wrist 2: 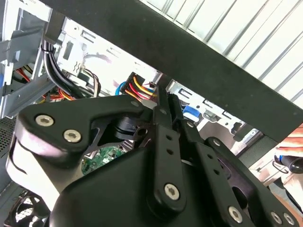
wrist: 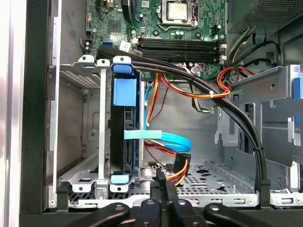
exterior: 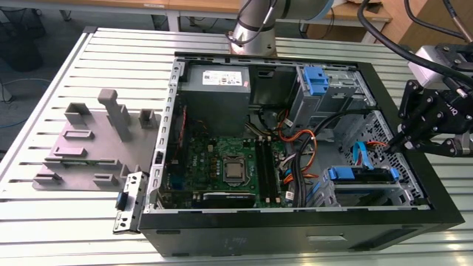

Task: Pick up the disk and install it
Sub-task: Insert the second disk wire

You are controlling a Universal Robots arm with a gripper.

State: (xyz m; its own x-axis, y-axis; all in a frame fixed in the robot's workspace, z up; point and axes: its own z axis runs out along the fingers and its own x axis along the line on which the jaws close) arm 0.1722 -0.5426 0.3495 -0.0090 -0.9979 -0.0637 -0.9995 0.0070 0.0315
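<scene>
Now claw (wrist: 161,182) part open, at the power connector.

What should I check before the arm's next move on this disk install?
1. Disk standing in the drive cage: ok.
2. Disk fully latched: cannot tell.
3. Gripper shut, nothing in it: not ok, it is part open.
4. Blue data cable plugged into the disk: cannot tell.
5. Gripper clear of the power connector: not ok, it sits close beside it.
</scene>
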